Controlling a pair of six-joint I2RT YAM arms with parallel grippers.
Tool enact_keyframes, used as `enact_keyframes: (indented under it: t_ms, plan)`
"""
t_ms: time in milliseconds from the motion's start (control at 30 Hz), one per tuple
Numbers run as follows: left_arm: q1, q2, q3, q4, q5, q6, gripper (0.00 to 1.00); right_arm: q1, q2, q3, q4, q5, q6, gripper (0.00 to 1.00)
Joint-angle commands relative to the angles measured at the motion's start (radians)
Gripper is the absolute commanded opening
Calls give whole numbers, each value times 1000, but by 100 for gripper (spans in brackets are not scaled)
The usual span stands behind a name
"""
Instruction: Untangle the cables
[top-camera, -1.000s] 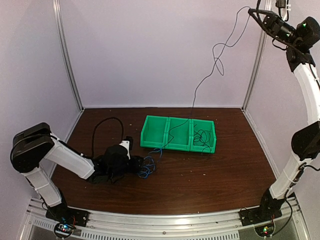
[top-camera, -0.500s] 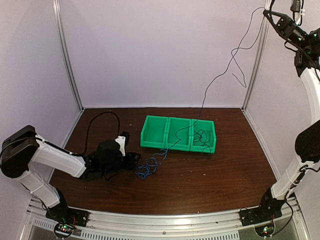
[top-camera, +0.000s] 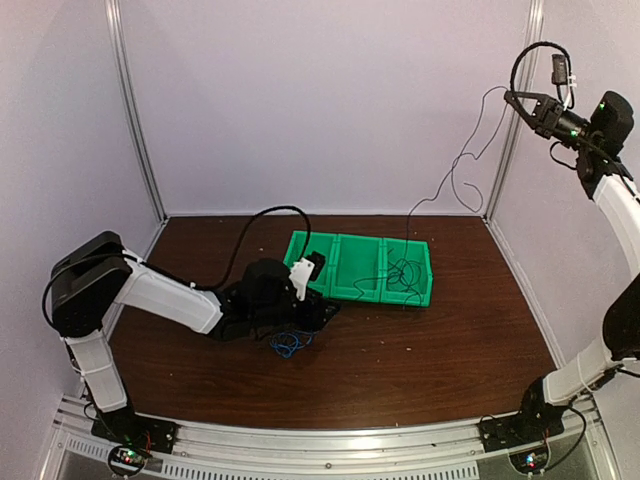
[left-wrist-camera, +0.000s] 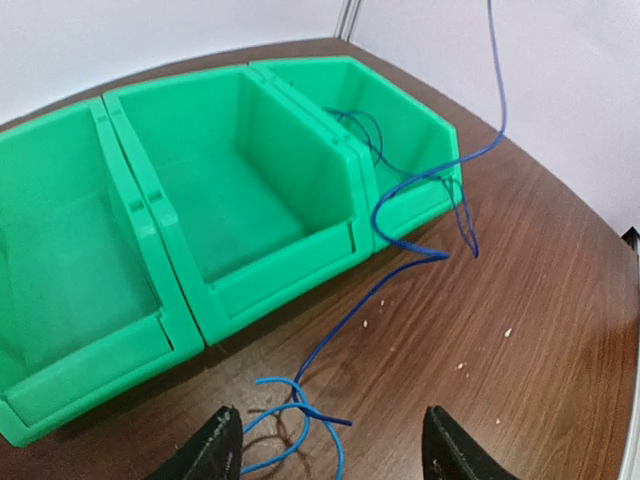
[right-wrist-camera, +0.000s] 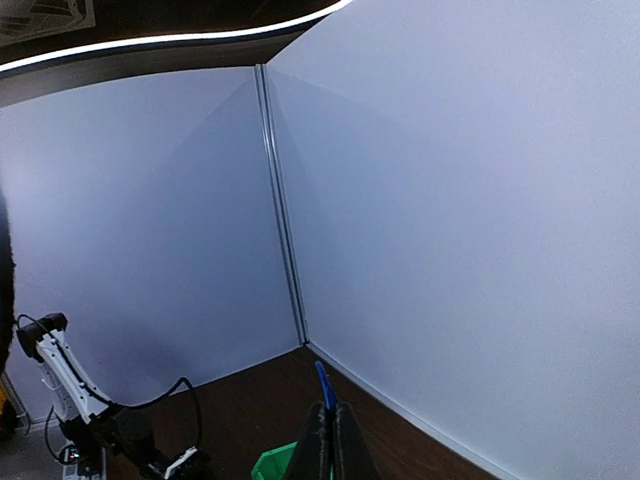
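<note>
left gripper (left-wrist-camera: 328, 432) spread wide, empty, cables (left-wrist-camera: 385, 280) loop just ahead of its tips, toward green bins (left-wrist-camera: 345, 170) | right gripper (right-wrist-camera: 332, 432) clamped on one of the cables, blue only in wrist view | brown table (top-camera: 420, 360), pale walls (right-wrist-camera: 450, 200)

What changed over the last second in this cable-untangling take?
The left gripper drew back left, then swung right toward the green bins, its jaws opening wider and gripping nothing. The right gripper came down from the top corner, still shut on the long blue cable. The bins and the loose blue cable bunch stayed roughly where they were.
</note>
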Motion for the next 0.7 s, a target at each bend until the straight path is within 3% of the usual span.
enact_keyframes:
  t_ms: [0,200,400,667]
  plan:
    - [-6,40,34,-79,79,65,62,13,-80,-41,-466,83,-502,0]
    - [-6,103,88,-191,107,111,59,14,-131,-118,-567,118,-594,0]
    - [-6,140,115,-254,8,124,50,14,-146,-135,-575,121,-593,0]
    - [-6,150,76,-327,-123,98,25,5,-122,-16,-603,113,-567,0]
